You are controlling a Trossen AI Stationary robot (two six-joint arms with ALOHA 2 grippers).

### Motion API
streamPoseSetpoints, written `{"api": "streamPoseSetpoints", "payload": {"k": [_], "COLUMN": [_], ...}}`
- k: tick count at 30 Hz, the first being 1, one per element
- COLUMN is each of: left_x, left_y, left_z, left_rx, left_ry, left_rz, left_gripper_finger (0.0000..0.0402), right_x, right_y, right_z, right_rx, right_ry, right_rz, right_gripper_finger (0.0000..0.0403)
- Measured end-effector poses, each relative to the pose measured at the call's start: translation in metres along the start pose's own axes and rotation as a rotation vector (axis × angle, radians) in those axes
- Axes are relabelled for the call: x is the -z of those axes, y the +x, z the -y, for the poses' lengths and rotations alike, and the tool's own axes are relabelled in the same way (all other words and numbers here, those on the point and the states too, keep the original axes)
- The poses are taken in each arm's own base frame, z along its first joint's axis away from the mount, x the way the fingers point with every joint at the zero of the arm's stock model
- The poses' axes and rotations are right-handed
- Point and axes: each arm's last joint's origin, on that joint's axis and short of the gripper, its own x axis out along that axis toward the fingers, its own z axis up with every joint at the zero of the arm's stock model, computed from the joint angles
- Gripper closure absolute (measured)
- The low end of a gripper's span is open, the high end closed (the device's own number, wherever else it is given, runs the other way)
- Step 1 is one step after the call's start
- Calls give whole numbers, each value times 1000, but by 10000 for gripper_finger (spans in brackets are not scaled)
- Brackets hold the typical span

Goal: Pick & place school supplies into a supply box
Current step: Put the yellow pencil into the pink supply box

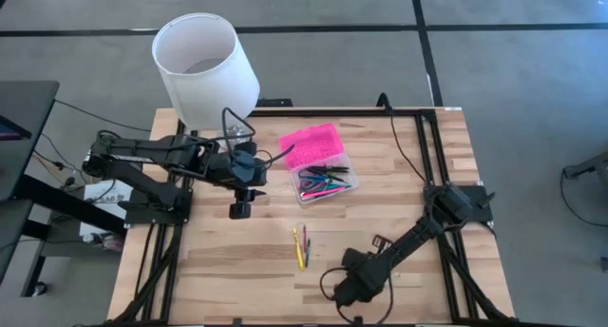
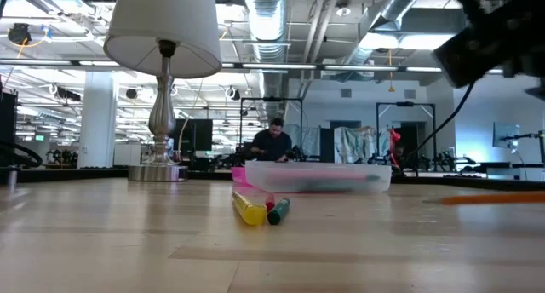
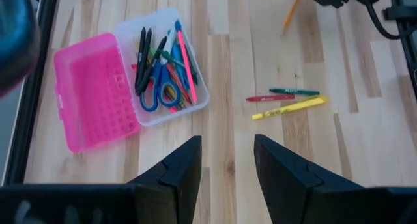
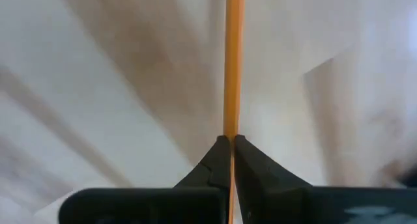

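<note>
The supply box lies open at the table's far middle: pink lid (image 1: 311,144) (image 3: 94,90) and clear base (image 1: 328,180) (image 3: 166,61), which holds several pens and blue-handled scissors (image 3: 156,94). Three markers, yellow (image 3: 290,107), red (image 3: 270,98) and green (image 3: 294,92), lie flat on the table nearer the front (image 1: 301,246). My left gripper (image 1: 239,211) (image 3: 227,142) hangs open above the table, left of the box. My right gripper (image 1: 344,291) (image 4: 230,140), near the front edge, is shut on an orange pencil (image 4: 233,68) (image 2: 494,199). My right gripper pinches the orange pencil between its two fingertips (image 4: 221,152), at a point along its shaft (image 4: 232,134). The fingers come from above, slanting steeply down. The pencil runs on past the fingertips and lies about level just over the table; whether it still touches the wood I cannot tell.
A table lamp with a white shade (image 1: 204,66) (image 2: 162,29) stands at the far left corner. Black frame rails (image 1: 429,156) run along the table's sides. Bare wood lies between the markers and the box. A person (image 2: 274,140) sits in the room behind.
</note>
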Motion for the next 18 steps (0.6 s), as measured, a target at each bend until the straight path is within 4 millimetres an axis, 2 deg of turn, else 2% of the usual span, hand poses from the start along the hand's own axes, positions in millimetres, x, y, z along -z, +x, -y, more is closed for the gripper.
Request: {"api": "streamPoseSetpoints", "payload": {"k": [9, 18], "left_x": [6, 9], "left_y": [0, -1], "left_z": [0, -1], "left_rx": [-5, -7], "left_ry": [-12, -8], "left_rz": [-66, -91], "left_gripper_finger": [265, 265], "right_x": [-22, -56], "right_y": [-16, -29], "right_z": [23, 53], "right_rx": [112, 227], "right_ry": [-89, -140], "right_rz": [23, 71], "right_gripper_finger": [402, 402]}}
